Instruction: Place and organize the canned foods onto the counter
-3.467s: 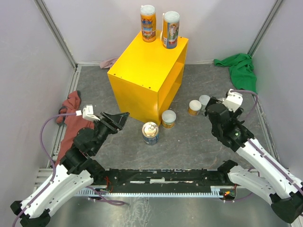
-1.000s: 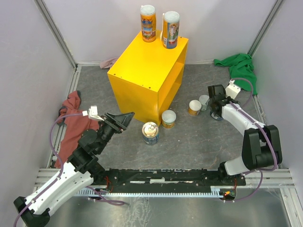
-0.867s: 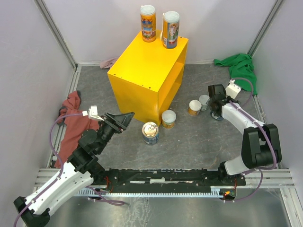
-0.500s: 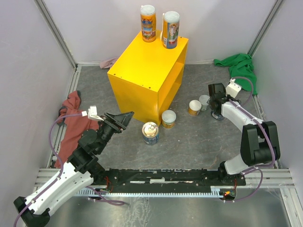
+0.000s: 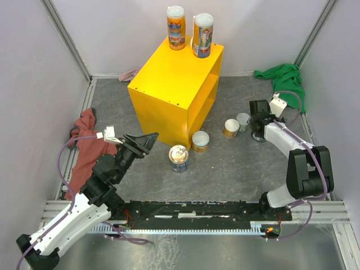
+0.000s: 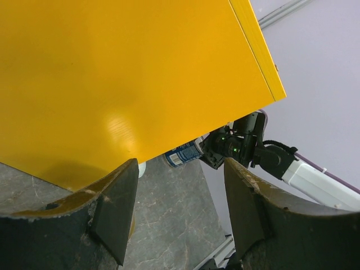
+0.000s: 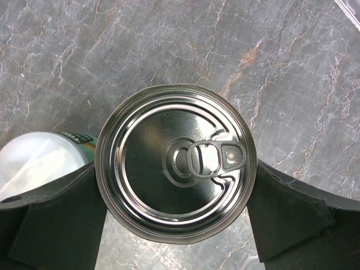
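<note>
The yellow counter (image 5: 174, 84) bears two tall orange cans (image 5: 176, 28) (image 5: 202, 35) at its far edge. On the floor stand two blue silver-topped cans (image 5: 179, 158) and three short white-lidded cans (image 5: 200, 141) (image 5: 231, 127) (image 5: 243, 120). My right gripper (image 5: 258, 133) points down over the second blue can, whose silver top (image 7: 175, 194) fills the right wrist view. Its fingers (image 7: 53, 222) press both sides; the can stands on the floor. My left gripper (image 5: 148, 138) is open and empty, near the counter's front corner. The left wrist view shows the counter (image 6: 129, 73) and that blue can (image 6: 184, 154).
A green cloth (image 5: 284, 81) lies at the far right, a red cloth (image 5: 87, 140) at the left by my left arm, a pink cloth (image 5: 129, 74) behind the counter. Grey walls close in on three sides. The counter's open shelf side faces right.
My right arm has reached out and its gripper has come down round the blue can at the right. In the last second it has barely shifted. The left arm moved slightly.
</note>
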You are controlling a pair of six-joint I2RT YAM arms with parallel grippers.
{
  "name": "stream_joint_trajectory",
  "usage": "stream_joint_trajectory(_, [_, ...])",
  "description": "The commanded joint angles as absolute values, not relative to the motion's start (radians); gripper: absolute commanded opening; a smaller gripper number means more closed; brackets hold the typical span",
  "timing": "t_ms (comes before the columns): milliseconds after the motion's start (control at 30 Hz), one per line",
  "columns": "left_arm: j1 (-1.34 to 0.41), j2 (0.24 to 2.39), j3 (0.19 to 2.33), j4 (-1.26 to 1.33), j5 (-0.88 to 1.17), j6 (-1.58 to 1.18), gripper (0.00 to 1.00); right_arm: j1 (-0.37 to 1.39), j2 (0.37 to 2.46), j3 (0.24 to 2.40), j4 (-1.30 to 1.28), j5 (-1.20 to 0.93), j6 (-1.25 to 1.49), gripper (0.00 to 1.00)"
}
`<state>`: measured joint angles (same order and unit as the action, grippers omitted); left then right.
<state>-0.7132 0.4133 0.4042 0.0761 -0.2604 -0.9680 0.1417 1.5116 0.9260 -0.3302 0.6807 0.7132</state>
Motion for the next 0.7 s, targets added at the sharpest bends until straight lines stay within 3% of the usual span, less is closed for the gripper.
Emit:
stream_joint_trajectory(0, [-0.710,0.391,0.427,0.087,-0.275,-0.943,0.69,0.139,1.414,0.913,-0.254,0.672,0.644,0.03])
stream_joint_trajectory(667, [-0.709,0.335,0.452,0.002,-0.266,-0.959,0.68,0.323,1.079,0.994,-0.422,0.641,0.525,0.01])
